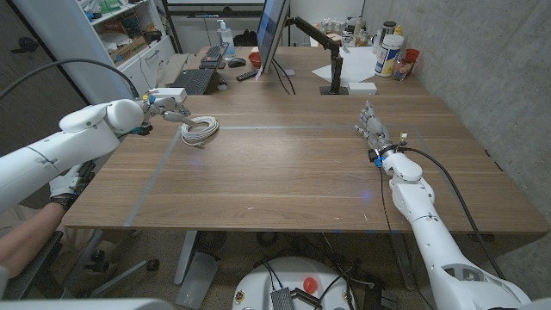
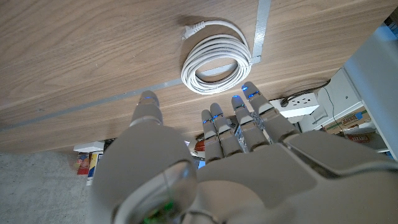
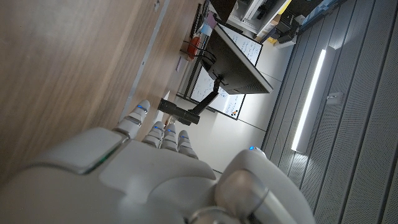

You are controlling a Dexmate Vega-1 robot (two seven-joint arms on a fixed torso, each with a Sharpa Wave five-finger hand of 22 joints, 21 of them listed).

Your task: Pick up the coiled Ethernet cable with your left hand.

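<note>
left robot hand (image 1: 170,106) just beside the coiled ethernet cable (image 1: 200,130)
fingers spread, holding nothing, short of the white coil lying on the worktop (image 1: 293,172) by a tape line; right robot hand (image 1: 373,127) above the worktop, fingers straight, holding nothing

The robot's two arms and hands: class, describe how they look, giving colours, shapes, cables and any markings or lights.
Both arms have smooth, rounded white shells. A black cable loops along each forearm. The left hand is grey, with jointed fingers whose tips carry small blue lights. The right hand looks silver-grey and slim, with a blue-lit wrist; up close its pale back shows fingers with blue marks.
</note>
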